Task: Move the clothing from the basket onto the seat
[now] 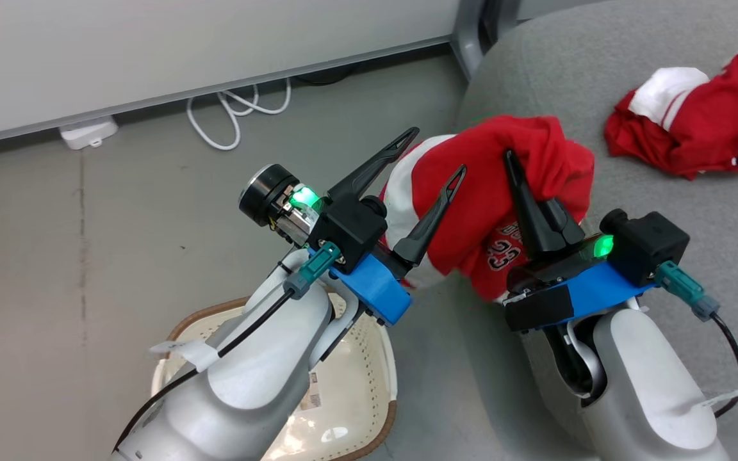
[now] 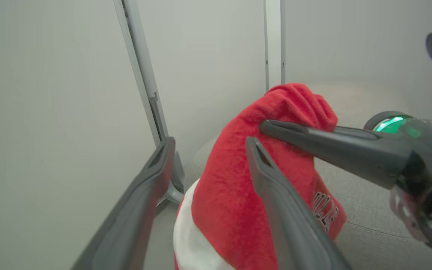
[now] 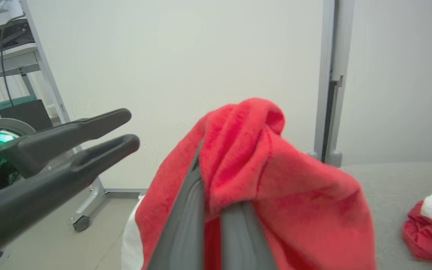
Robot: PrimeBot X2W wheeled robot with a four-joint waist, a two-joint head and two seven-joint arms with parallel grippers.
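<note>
My right gripper (image 1: 510,159) is shut on a red garment (image 1: 491,186) with white trim and lettering, bunched over its fingertips. The garment hangs above the left rounded edge of the grey seat (image 1: 599,83). In the right wrist view the cloth (image 3: 261,168) drapes over my two closed fingers. My left gripper (image 1: 436,152) is open just left of the garment, and its right finger (image 2: 272,180) lies against the red fabric (image 2: 231,187). A second red garment (image 1: 696,128) lies crumpled on the seat. The cream basket (image 1: 385,358) stands on the floor beneath my left forearm; the part of its inside I can see is bare, with a label.
White cables (image 1: 234,112) and a power adapter (image 1: 87,132) lie on the grey floor along the wall. A metal partition post (image 1: 471,32) stands behind the seat's corner. A wheeled frame leg (image 3: 83,221) is at the left in the right wrist view.
</note>
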